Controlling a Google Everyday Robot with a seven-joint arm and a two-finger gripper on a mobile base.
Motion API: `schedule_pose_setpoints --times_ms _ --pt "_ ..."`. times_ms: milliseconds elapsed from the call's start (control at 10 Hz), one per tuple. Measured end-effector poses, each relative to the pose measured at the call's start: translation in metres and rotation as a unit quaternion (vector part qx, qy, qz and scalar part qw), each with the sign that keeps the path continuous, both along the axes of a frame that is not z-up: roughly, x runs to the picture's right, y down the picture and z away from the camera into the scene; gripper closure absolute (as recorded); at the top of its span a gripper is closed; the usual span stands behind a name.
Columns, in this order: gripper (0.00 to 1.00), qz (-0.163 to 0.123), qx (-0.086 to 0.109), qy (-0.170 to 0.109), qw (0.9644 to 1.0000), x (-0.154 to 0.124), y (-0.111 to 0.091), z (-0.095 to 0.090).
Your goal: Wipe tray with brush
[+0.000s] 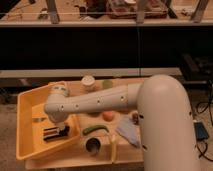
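Although its grip cannot be told, the gripper (58, 128) is seen directly over the brush (50, 135), laid 8-to-2 o'clock in the tray (27, 107).

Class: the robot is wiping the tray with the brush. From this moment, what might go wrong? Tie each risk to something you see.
1. The gripper sits low over the brush, near the right wall of the tray. A sweep that way might shove the tray into the green vegetable and metal cup beside it.
2. The arm stretches low above the orange fruit; lowering it might knock the fruit.
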State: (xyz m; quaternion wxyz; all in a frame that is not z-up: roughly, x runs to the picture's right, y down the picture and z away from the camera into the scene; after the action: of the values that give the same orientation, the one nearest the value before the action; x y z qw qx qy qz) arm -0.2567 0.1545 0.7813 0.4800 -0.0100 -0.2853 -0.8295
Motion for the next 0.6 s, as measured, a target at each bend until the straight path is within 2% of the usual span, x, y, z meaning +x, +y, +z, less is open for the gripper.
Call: schedule_pose_setpoints --times_ms 400,600 --pt "0.90 -0.016 0.011 0.005 0.9998 -0.037 -0.031 0.028" --pt "0.90 -0.031 0.010 -0.005 0.9994 -0.065 -0.030 0.030"
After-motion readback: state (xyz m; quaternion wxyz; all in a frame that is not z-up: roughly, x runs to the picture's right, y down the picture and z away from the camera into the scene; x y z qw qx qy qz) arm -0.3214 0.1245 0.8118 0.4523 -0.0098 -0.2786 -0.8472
